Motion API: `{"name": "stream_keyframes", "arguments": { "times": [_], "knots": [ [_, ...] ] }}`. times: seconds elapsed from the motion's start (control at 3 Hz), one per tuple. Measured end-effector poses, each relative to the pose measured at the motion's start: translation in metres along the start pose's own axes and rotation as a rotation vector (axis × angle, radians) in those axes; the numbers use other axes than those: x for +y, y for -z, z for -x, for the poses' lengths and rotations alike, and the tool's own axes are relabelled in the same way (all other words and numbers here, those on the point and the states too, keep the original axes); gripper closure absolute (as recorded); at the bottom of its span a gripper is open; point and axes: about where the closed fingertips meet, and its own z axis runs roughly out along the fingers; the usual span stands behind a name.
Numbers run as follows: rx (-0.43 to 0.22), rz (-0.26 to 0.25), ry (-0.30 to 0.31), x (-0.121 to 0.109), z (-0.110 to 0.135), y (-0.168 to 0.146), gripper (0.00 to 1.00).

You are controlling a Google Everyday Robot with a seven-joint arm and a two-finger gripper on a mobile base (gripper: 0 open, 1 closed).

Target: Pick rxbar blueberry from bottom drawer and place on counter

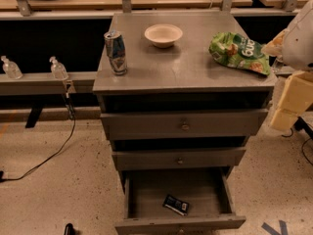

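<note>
The rxbar blueberry [176,204], a small dark flat bar with a light patch, lies near the front of the bottom drawer [180,223]. That drawer is pulled open. The counter [183,65] is the grey top of the cabinet. My arm comes in at the right edge, and my gripper [287,112] hangs beside the cabinet's right side higher than the counter. It is well above and to the right of the bar and holds nothing that I can see.
On the counter stand a blue-silver can [116,52] at the left, a pale bowl [163,35] at the back and a green chip bag [238,51] at the right. The two upper drawers [184,125] are nearly closed. A black cable [54,153] lies on the floor at the left.
</note>
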Motion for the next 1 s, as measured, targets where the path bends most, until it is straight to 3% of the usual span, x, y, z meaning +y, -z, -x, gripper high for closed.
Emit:
{"name": "stream_keyframes", "arguments": {
  "times": [0.33, 0.67, 1.0],
  "knots": [
    [-0.001, -0.002, 0.0, 0.0, 0.0, 0.0, 0.0],
    [-0.066, 0.019, 0.033, -0.013, 0.028, -0.025, 0.0],
    [-0.155, 0.056, 0.04, -0.019, 0.056, -0.086, 0.0]
  ]
}}
